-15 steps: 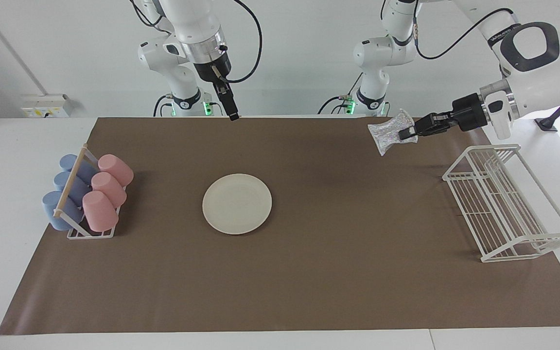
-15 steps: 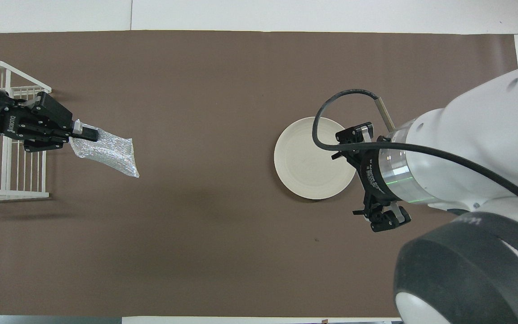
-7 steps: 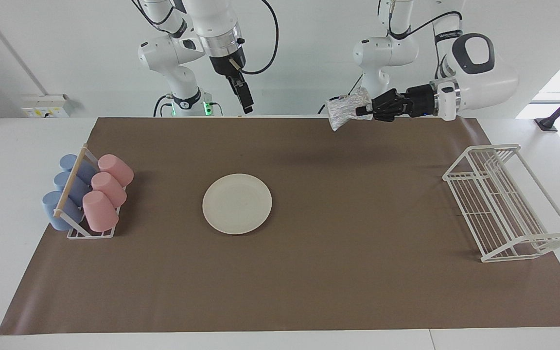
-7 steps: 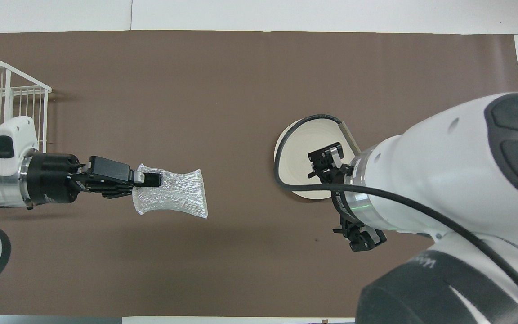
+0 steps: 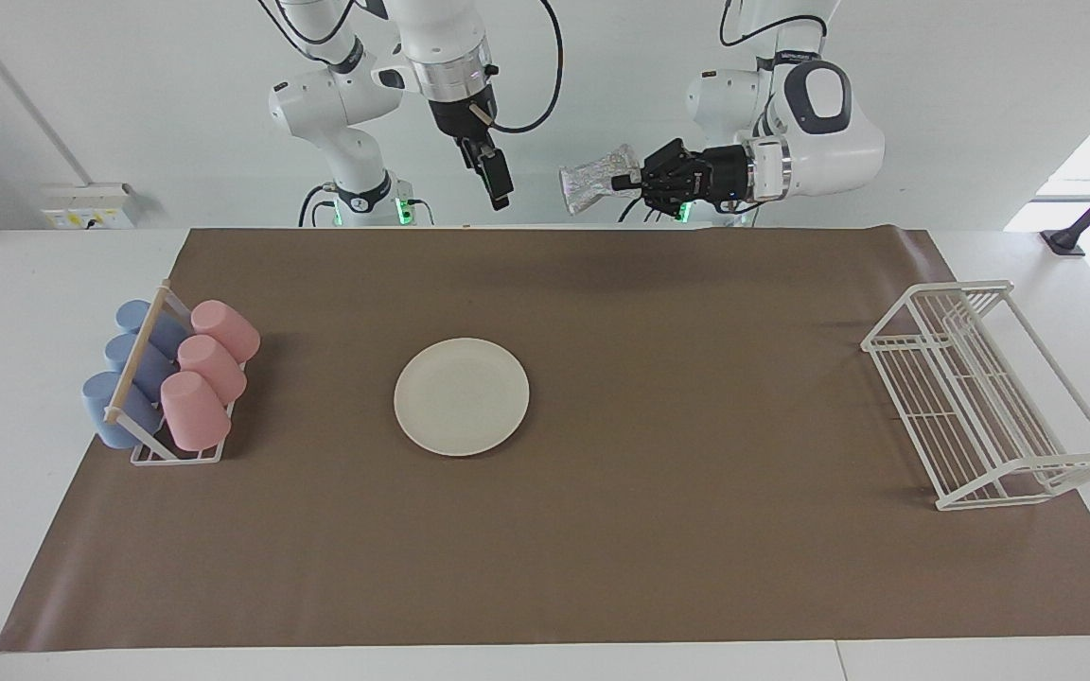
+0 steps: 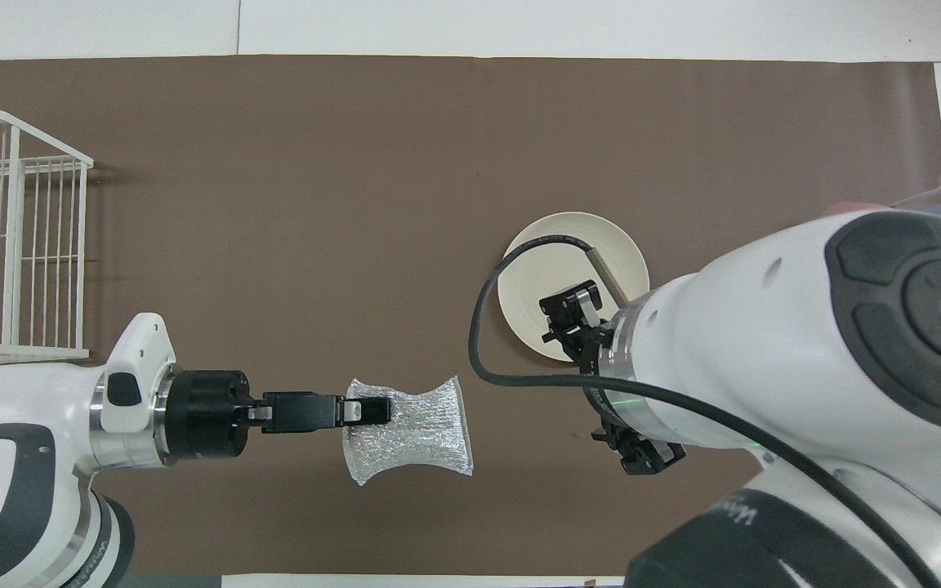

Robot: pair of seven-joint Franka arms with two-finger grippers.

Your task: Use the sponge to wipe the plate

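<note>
The cream-white plate (image 5: pixel 462 396) lies flat on the brown mat, a little toward the right arm's end; in the overhead view the right arm and its cable cover part of the plate (image 6: pixel 552 269). High over the mat's edge by the robots, my left gripper (image 5: pixel 628 180) is shut on one end of the silvery mesh sponge (image 5: pixel 590 185). The sponge (image 6: pixel 417 429) sticks out level from the left gripper (image 6: pixel 366 411) toward the right arm. Beside it in the air hangs my right gripper (image 5: pixel 500 196), pointing down, open, holding nothing.
A small rack of blue and pink cups (image 5: pixel 167 383) on their sides stands at the right arm's end. A white wire rack (image 5: pixel 990 392) stands at the left arm's end of the mat (image 5: pixel 696 530).
The left gripper has carried the sponge away from the wire rack to the middle of the robots' edge. The right gripper has drifted slightly toward it.
</note>
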